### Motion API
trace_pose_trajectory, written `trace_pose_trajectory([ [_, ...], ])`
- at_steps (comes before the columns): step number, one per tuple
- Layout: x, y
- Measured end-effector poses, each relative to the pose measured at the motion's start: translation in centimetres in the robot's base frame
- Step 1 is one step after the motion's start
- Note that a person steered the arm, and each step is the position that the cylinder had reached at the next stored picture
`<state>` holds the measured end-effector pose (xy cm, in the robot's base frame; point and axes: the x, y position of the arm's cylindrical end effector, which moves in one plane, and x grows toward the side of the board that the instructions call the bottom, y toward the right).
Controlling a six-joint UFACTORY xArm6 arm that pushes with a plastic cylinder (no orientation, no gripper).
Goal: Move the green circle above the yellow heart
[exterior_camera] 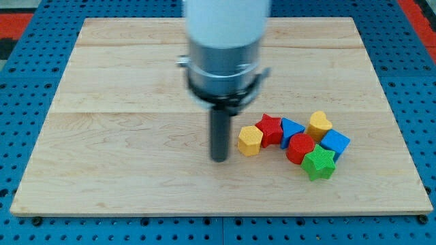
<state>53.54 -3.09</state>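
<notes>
My tip [219,159] rests on the wooden board [122,136], just left of a yellow hexagon [250,141] with a small gap between them. The yellow heart [319,124] sits at the upper right of a tight cluster of blocks right of the tip. No green circle shows in this view; the only green block I see is a green star [319,164] at the cluster's bottom. The arm's wide grey and white body [225,47] hides part of the board's upper middle.
The cluster also holds a red star [270,128], a blue triangle [292,129], a red rounded block [300,148] and a blue cube [335,143]. A blue pegboard [27,102] surrounds the board.
</notes>
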Motion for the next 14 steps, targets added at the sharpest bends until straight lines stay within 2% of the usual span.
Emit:
trace_pose_trajectory([
  [1,0.0,-7.3],
  [2,-3.8,-11.2],
  [3,-9.3,-12.9],
  [4,-12.8,-14.8],
  [5,-15.7,-19.0],
  [6,-20.9,-12.2],
  [7,-21.4,-5.6],
  [8,-19.9,-0.1],
  [9,-16.2,6.4],
  [10,-17.4,3.4],
  [11,-20.7,4.3],
  [13,-14.5,11.4],
  [14,-15.5,9.3],
])
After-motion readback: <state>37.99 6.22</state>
